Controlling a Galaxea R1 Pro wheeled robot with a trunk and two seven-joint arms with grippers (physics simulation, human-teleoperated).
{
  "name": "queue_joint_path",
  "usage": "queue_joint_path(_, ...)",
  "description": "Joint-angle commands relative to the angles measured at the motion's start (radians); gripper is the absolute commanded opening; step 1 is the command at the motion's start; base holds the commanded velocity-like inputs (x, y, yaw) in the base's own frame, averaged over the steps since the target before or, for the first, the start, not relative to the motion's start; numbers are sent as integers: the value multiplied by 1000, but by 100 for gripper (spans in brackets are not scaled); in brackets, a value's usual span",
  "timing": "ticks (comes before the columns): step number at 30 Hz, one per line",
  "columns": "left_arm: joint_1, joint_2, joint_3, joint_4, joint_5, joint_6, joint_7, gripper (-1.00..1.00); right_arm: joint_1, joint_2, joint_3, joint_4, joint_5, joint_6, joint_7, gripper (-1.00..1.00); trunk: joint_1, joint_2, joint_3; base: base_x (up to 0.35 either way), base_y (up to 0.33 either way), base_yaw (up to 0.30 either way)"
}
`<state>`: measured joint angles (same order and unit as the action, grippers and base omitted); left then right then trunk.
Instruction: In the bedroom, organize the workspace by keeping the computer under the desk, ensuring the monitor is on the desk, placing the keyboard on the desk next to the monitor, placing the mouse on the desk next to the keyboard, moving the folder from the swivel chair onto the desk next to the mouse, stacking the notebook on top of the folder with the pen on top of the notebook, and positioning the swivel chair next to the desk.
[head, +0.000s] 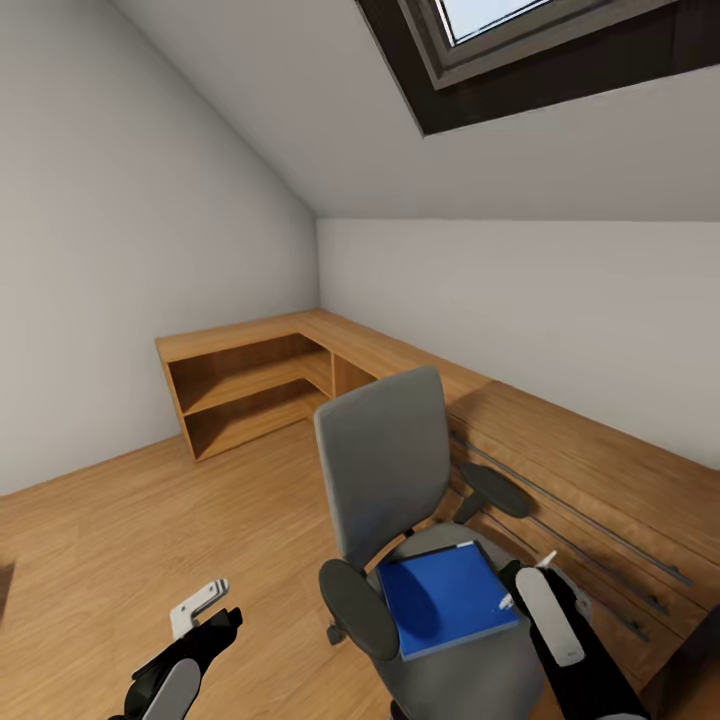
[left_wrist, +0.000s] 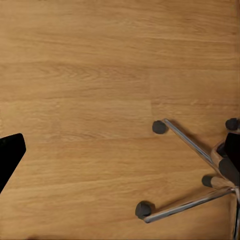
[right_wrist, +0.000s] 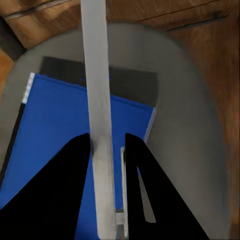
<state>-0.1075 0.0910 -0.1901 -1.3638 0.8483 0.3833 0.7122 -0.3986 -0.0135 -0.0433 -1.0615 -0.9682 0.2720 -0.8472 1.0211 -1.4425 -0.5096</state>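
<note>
The folder (head: 448, 598) is lying on the chair (head: 385, 478) seat in the head view, right pincer (head: 527, 585) just above its edge. Left wrist view: chair base (left_wrist: 192, 172) is resting on floor (left_wrist: 90, 90); left pincer's state unclear. Right wrist view: right pincer (right_wrist: 107, 150) is grasping the pen (right_wrist: 97, 90) over the folder (right_wrist: 60, 125).

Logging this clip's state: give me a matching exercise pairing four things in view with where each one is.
Things:
1. folder
2. pen
3. left pincer
4. wooden cabinet

Places:
A. gripped in the right pincer
B. lying flat on the swivel chair seat
C. standing against the wall
D. open above the floor

Pairs: 1-B, 2-A, 3-D, 4-C
</note>
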Motion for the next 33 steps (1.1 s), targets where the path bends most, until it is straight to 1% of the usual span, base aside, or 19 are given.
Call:
queue_joint_path(1, -1, 1, -3, -1, 6, 2, 8, 100, 44, 0, 15, -94, -4, 7, -36, -100, -4, 7, 2, 0, 0, 0)
queue_joint_path(2, -1, 1, -3, -1, 6, 1, 8, 100, 75, -1, 29, -156, -5, 7, -55, -100, -8, 14, 5, -8, 0, 0)
queue_joint_path(3, 0, 1, -3, -1, 5, 1, 7, 100, 94, -1, 39, -196, -5, 8, -68, -100, -12, 21, 8, -81, 0, 0)
queue_joint_path(6, 0, 1, -3, -2, 5, -1, 6, 100, 118, -2, 52, -243, -6, 8, -82, -100, -23, 42, 18, -197, 0, 0)
queue_joint_path(10, 0, 1, -3, -6, 5, -1, 5, 100, 129, -1, 65, -263, -6, 9, -84, -100, -38, 70, 30, -310, 0, 0)
queue_joint_path(14, 0, 1, -3, -25, 5, -1, 4, 100, 130, -2, 88, -267, -5, 7, -85, -100, -54, 98, 43, -333, 0, 0)
queue_joint_path(17, 0, 1, -4, -65, 4, -1, 4, 100, 130, -2, 93, -269, -4, 7, -85, -100, -65, 119, 52, -337, 0, 0)
queue_joint_path(20, 0, 1, -5, -79, 2, -1, 3, 100, 130, -2, 94, -270, -3, 7, -85, -100, -77, 140, 62, -336, 0, 0)
queue_joint_path(21, 0, 1, -10, -84, 2, -1, 3, 100, 130, -3, 93, -270, -2, 7, -85, -100, -81, 147, 65, -168, 0, 0)
queue_joint_path(22, 0, 4, -55, -88, -4, -1, 3, 100, 130, -3, 92, -270, -1, 7, -85, -100, -84, 154, 68, -12, 0, 0)
queue_joint_path(26, 0, 4, -61, -89, -12, -1, 3, 100, 130, -3, 91, -270, -1, 7, -83, -100, -100, 182, 80, -2, 0, 0)
queue_joint_path(29, 0, 4, -79, -89, -12, -1, 3, 100, 130, -5, 91, -270, -1, 7, -84, -100, -111, 203, 90, 0, 0, 0)
queue_joint_path(33, 0, 4, -115, -89, -12, -1, 6, 100, 130, -5, 90, -270, -1, 7, -82, -100, -127, 231, 102, 0, 0, -27)
